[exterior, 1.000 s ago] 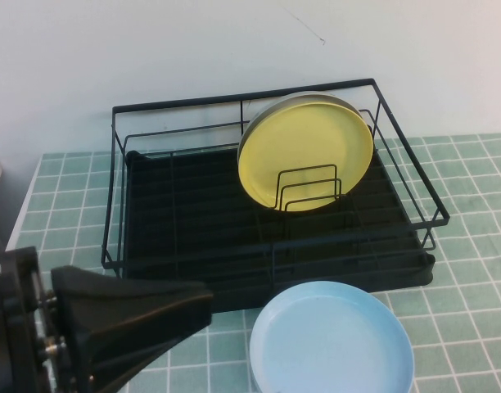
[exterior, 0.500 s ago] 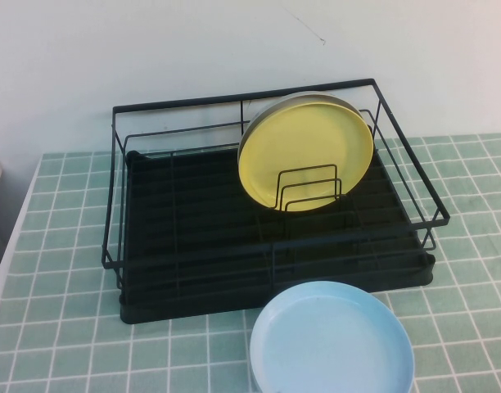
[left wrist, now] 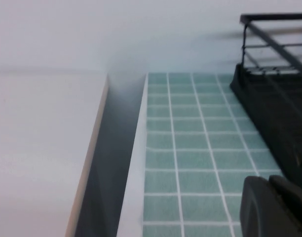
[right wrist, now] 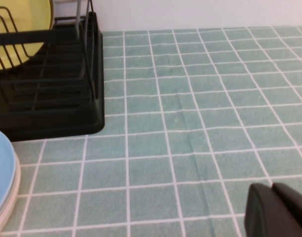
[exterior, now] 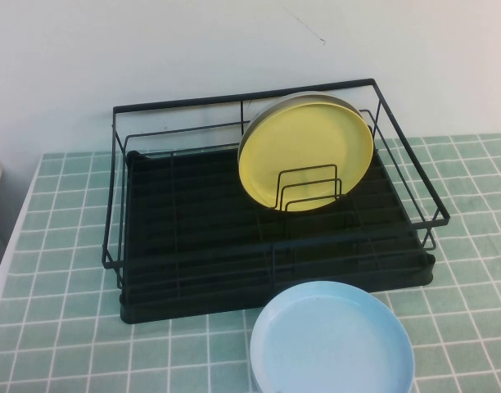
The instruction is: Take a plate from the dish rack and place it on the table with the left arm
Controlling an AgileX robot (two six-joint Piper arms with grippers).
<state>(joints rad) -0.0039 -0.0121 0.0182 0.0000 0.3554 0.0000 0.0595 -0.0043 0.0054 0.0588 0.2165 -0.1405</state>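
Jaws of the left gripper (left wrist: pixel 270 207) are pressing together with only a thin seam between the matte black fingers. It is hanging over the table's (exterior: pixel 62 327) left edge, beside the dish rack (exterior: pixel 193 221). The right gripper (right wrist: pixel 273 210) is sitting closed the same way over bare tiles to the right of the rack.

The round, glossy sky-blue plate (exterior: pixel 332 340) is lying flat on the small teal-green tiles with white grout, just in front of the rack. In the right wrist view a paler rim is showing under its edge. A yellow plate (exterior: pixel 306 151) is standing upright against the thin wire dividers (exterior: pixel 308 188), above the black slatted tray.

A second ago the left arm was filling the high view's lower left corner. It is now showing only tiles there.
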